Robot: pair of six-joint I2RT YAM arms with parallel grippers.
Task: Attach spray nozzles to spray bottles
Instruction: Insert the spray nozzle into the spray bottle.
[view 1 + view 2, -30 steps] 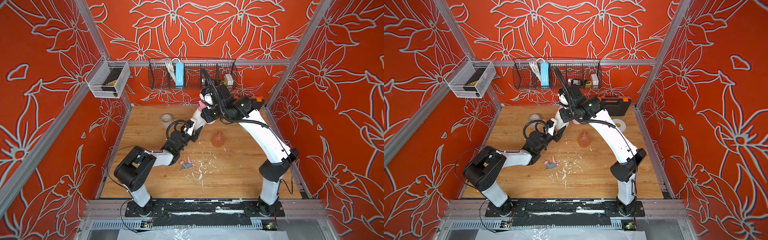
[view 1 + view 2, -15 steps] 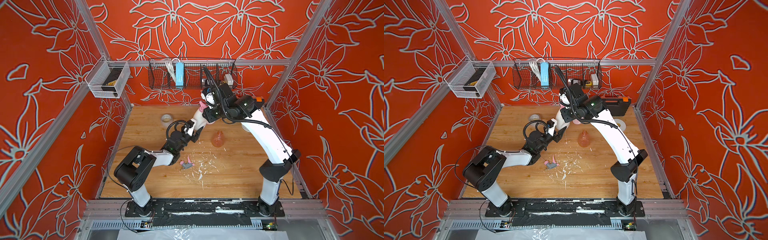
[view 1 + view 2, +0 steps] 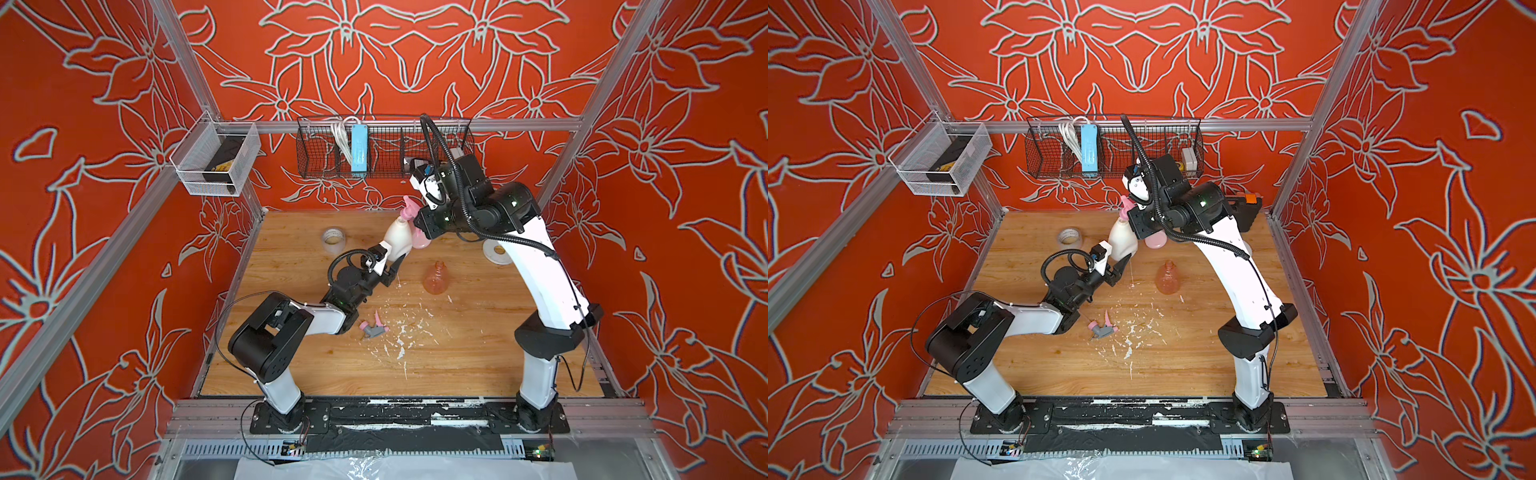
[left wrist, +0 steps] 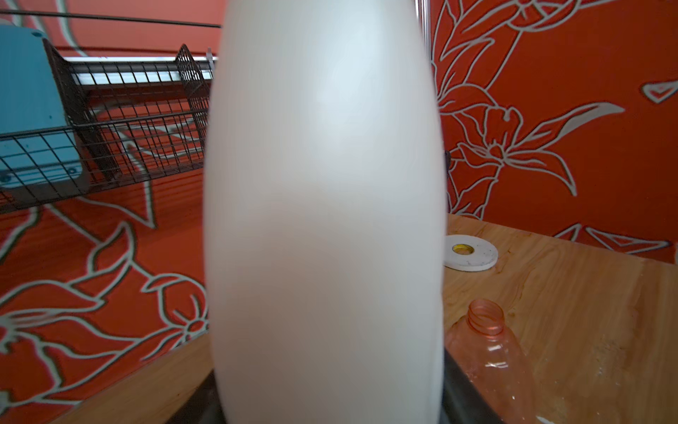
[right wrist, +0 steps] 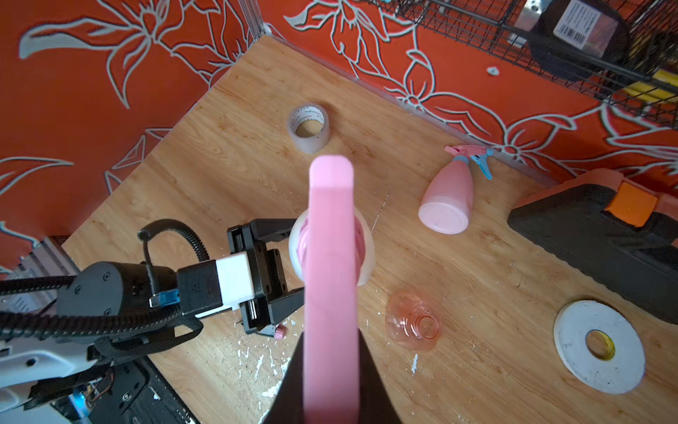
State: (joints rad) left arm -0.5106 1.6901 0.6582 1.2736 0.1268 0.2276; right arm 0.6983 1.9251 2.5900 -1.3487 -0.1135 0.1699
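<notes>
My left gripper (image 3: 394, 258) is shut on the lower body of the cream-white spray bottle (image 3: 397, 233) and holds it upright above the table; in the left wrist view that bottle (image 4: 323, 183) fills the middle. My right gripper (image 5: 330, 367) is shut on the all-pink spray nozzle (image 5: 332, 257), which sits on the white bottle's neck (image 5: 367, 253). The orange bottle (image 3: 436, 279) stands open-necked on the table. A pink bottle (image 5: 447, 198) with the pink-and-blue nozzle (image 5: 473, 156) on it lies at the back. The pink-and-grey nozzle (image 3: 374, 329) lies loose in front of my left arm.
A clear tape roll (image 3: 333, 237) sits at the back left and a flat white tape disc (image 3: 496, 251) at the back right. A black-and-orange case (image 3: 1246, 208) lies in the back right corner. A wire basket (image 3: 382, 149) hangs on the back wall. White flecks dot the wood.
My right gripper has closed on the pink nozzle and shifted slightly to the right over the white bottle. The left arm and its bottle have stayed still.
</notes>
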